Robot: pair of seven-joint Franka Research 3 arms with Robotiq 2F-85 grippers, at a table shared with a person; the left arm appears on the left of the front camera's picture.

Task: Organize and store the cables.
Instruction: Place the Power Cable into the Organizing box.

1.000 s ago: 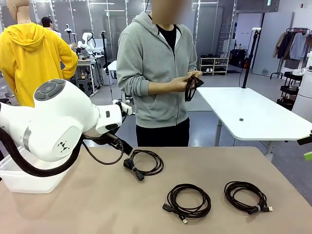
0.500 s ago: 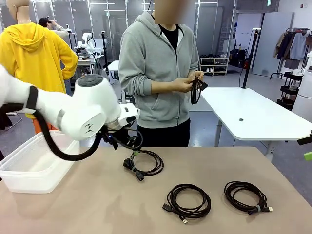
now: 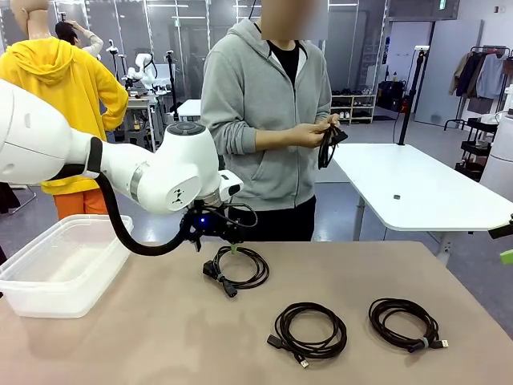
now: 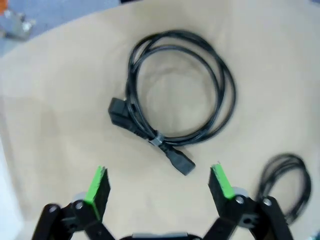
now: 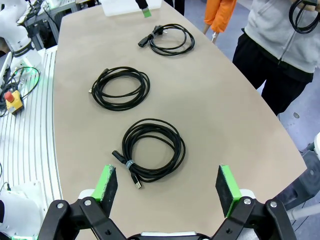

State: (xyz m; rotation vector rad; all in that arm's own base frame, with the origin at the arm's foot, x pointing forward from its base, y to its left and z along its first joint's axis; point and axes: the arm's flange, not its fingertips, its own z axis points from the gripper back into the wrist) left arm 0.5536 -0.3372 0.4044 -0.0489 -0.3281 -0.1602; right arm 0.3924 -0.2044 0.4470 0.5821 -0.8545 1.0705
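Left jaws released, above left coil (image 4: pixel 156 141) on tabletop (image 3: pixel 144 337). Right jaws released, facing right coil (image 5: pixel 178 150). Person's hands (image 3: pixel 309 136) hold another cable (image 3: pixel 325 151).

Wide-spread end effector (image 4: pixel 159 175) over coiled cable (image 4: pixel 156 141)

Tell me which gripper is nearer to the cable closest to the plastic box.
Left. The left gripper hangs open right above that cable; the right gripper is far off, near the farthest cable.
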